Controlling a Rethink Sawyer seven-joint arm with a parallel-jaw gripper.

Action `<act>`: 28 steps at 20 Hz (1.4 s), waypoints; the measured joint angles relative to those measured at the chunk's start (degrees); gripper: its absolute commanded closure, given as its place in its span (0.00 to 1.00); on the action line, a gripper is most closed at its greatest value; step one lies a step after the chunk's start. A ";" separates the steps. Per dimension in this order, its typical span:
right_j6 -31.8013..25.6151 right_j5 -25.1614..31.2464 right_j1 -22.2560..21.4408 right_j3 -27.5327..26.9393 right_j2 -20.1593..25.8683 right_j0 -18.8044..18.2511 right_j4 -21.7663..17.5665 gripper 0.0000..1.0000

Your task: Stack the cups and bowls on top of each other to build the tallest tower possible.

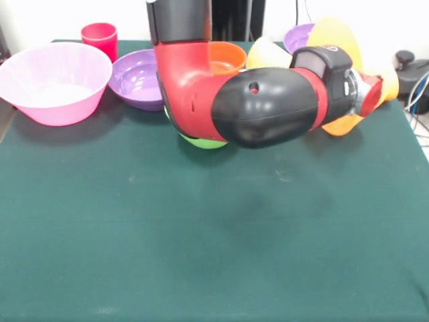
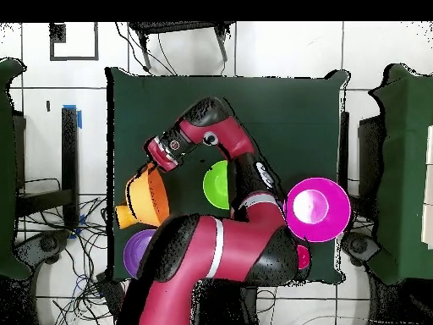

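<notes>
My gripper [image 1: 377,90] is at the table's right side, shut on the big orange-yellow bowl [image 1: 337,35] and holding it tipped on its side; the bowl hides the grip itself. From overhead the gripper [image 2: 156,166] meets that bowl [image 2: 150,198] at its rim. The lime green bowl [image 1: 204,142] lies under my forearm, shown overhead [image 2: 217,184] too. The small orange bowl [image 1: 228,58] and pale yellow cup [image 1: 267,54] sit behind the arm. One purple bowl [image 1: 136,79] stands beside the big pink bowl [image 1: 55,82]. The red cup [image 1: 99,37] and second purple bowl [image 1: 299,36] are at the back. The orange cup and blue bowl are hidden.
My arm [image 1: 268,107] stretches across the middle of the green table [image 1: 201,255]. The pink bowl [image 2: 317,210] and a purple bowl [image 2: 138,252] also show overhead, on opposite sides. Cables and a black device [image 1: 409,70] lie off the right edge.
</notes>
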 measured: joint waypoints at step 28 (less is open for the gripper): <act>0.00 23.62 0.91 -25.12 9.04 -1.18 -3.28 1.00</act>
